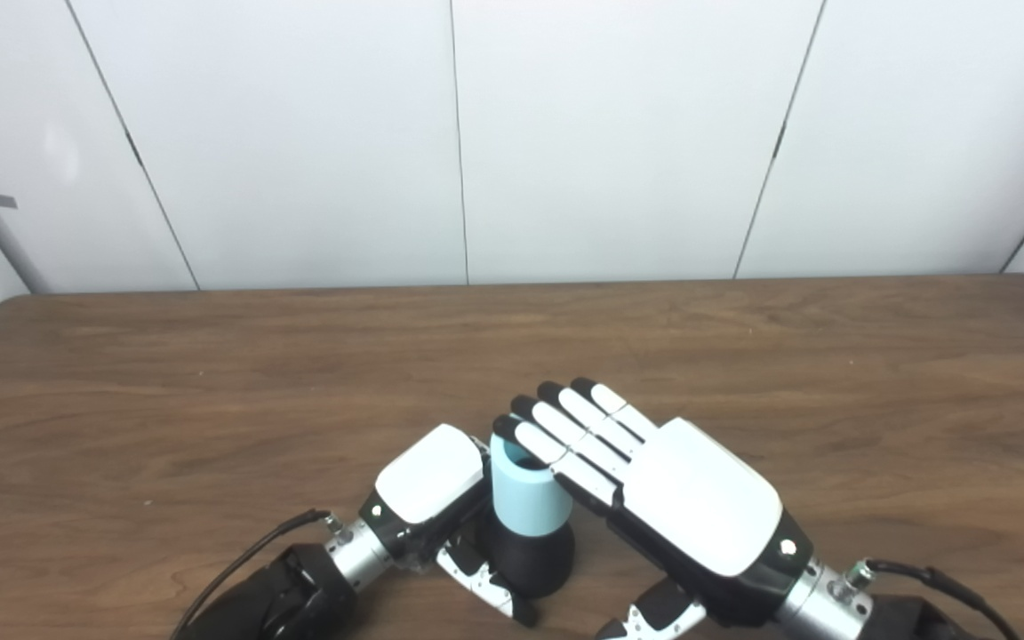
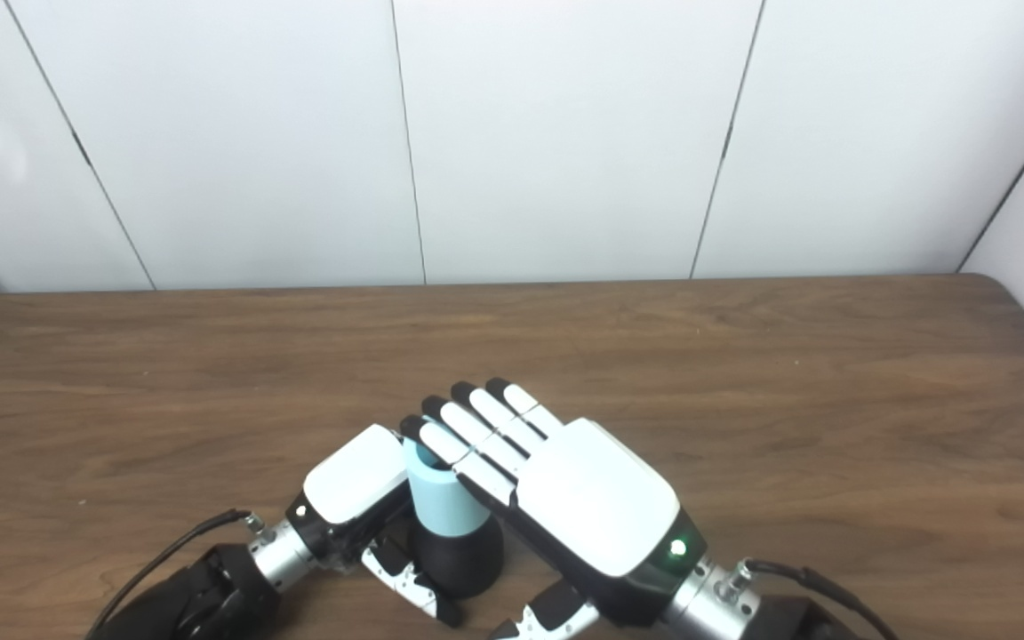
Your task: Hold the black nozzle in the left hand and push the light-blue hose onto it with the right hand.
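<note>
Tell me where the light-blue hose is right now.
The hose stands upright on the black nozzle, low and centre in both views near the table's front edge, between the left robot hand and the right robot hand's fingers.

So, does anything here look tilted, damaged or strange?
Nothing stands out. The light-blue hose sits upright on the black nozzle, held by the left hand; the right hand rests flat on its top.

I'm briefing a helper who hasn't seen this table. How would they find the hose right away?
Look at the near edge of the brown wooden table, between the two robot hands. There a short light-blue hose stands upright on a black nozzle. It is the only pale blue thing, with the right hand's fingers resting across its open top.
</note>
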`<act>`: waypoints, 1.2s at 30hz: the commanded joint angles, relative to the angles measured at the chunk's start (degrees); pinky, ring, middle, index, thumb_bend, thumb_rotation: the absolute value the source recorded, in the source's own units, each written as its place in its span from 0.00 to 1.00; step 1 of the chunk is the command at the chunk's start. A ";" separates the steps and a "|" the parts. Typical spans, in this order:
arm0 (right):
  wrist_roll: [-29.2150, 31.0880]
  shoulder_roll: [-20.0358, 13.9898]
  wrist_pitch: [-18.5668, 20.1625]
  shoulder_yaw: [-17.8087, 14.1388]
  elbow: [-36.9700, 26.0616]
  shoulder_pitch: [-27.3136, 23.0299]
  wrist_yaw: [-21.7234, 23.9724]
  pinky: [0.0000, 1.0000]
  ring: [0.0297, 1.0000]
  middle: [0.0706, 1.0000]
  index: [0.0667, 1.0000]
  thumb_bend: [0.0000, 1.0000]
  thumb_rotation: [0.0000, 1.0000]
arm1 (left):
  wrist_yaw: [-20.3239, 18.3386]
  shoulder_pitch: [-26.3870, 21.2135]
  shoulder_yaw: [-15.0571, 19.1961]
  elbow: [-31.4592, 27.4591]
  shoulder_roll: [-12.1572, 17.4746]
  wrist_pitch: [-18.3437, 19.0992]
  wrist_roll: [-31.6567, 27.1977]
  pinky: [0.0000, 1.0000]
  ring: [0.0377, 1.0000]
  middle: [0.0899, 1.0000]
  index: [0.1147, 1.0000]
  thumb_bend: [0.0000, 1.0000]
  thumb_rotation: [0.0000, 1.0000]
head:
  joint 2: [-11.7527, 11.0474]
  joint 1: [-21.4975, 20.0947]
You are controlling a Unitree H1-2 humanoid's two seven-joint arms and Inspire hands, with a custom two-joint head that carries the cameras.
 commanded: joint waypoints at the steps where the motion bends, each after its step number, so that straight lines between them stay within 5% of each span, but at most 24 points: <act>1: -0.75 0.22 -1.59 -0.46 -0.38 -0.88 -0.49 1.00 1.00 1.00 0.98 0.93 0.85 | -1.88 8.94 -5.35 6.85 -3.44 -0.21 0.16 0.33 0.39 0.43 0.43 0.52 0.00 | 0.06 -0.01; 13: -4.08 -0.83 -3.65 0.89 4.37 0.33 -0.16 1.00 1.00 1.00 0.93 0.90 0.82 | -1.54 9.31 -5.35 6.76 -3.52 -0.22 -0.09 0.29 0.35 0.41 0.44 0.52 0.00 | 0.28 0.61; 36: -5.27 -2.63 -4.24 3.53 3.39 2.34 0.74 1.00 0.95 0.95 0.89 0.86 0.79 | -2.46 9.39 -4.92 6.48 -3.55 -0.20 -0.69 0.27 0.34 0.42 0.44 0.52 0.00 | 0.34 0.75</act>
